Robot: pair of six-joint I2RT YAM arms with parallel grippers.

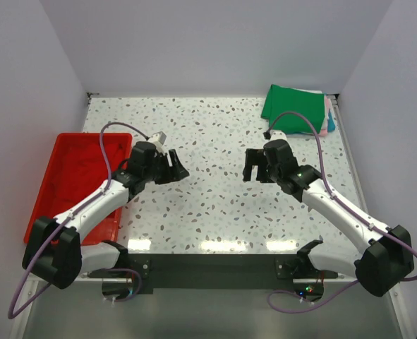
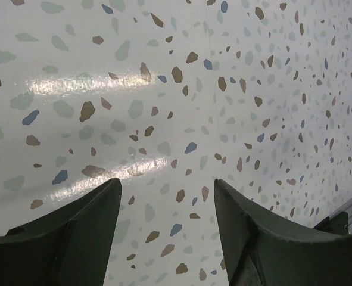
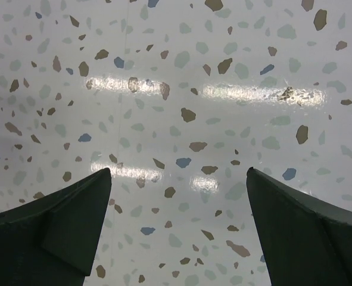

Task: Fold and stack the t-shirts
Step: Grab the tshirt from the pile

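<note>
A folded stack of t-shirts lies at the table's far right corner. A green t-shirt (image 1: 293,107) is on top, with pink, white and teal edges (image 1: 329,119) showing along its right side. The red tray (image 1: 88,135) on the left is empty. My left gripper (image 1: 177,168) (image 2: 167,229) hangs open over bare table just right of the tray. My right gripper (image 1: 253,168) (image 3: 178,229) is open over the table's middle, below the stack. Nothing lies between either pair of fingers.
White walls close the table on three sides. The speckled tabletop (image 1: 208,205) spreads between the two grippers. Cables loop from both arms, and the right arm's cable arcs in front of the green shirt.
</note>
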